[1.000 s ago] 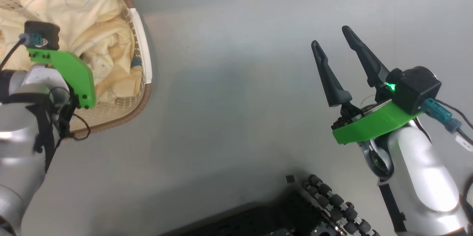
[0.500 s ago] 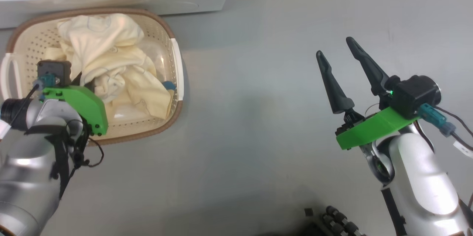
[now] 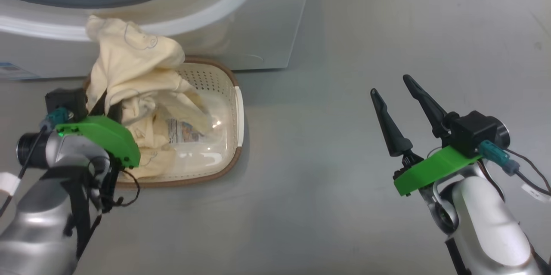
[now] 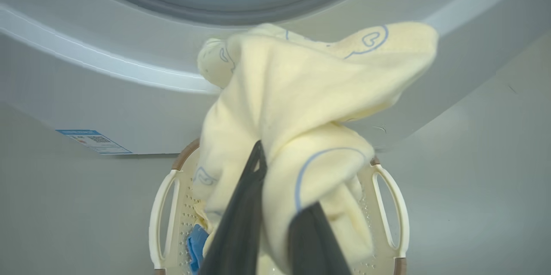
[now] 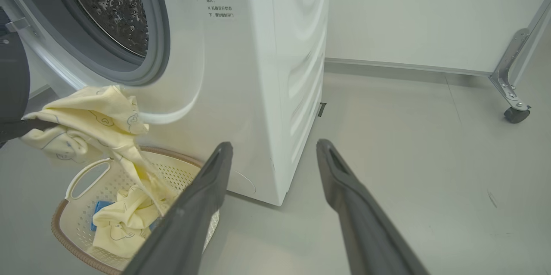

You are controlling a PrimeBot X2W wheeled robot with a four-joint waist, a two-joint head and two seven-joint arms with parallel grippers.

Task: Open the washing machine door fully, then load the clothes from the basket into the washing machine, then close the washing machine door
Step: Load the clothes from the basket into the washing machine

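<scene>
**Cloth held above the basket, before the open drum**

Left gripper [image 4: 282, 176] was pressed together on a bunch of the clothes [image 4: 310, 94]. In its wrist view the cream fabric draped over both dark fingers and hid the tip of the right-hand one. From the head view those fingers were almost wholly covered by the green wrist mount [image 3: 105, 137] and by the cloth itself.

The pinched piece hung above the basket [image 3: 239, 111], its lower end trailing down into it. More cream fabric and a small blue piece [image 5: 99, 208] lay inside, beside a label [image 3: 183, 131] on the bare bottom.

The basket sat on the grey floor [image 3: 323, 180] just in front of the washing machine [image 3: 258, 16], below its grey gasket [image 5: 155, 51] and steel drum [image 5: 112, 4]. Only the lower arc of the opening entered the head view. A dark shape [image 5: 13, 72] was cut off at the edge of the right wrist view, and whether it was door or arm could not be told.

Right gripper [image 3: 390, 84] hovered well apart from the basket, over bare floor — jaws spread wide, nothing between them.
</scene>
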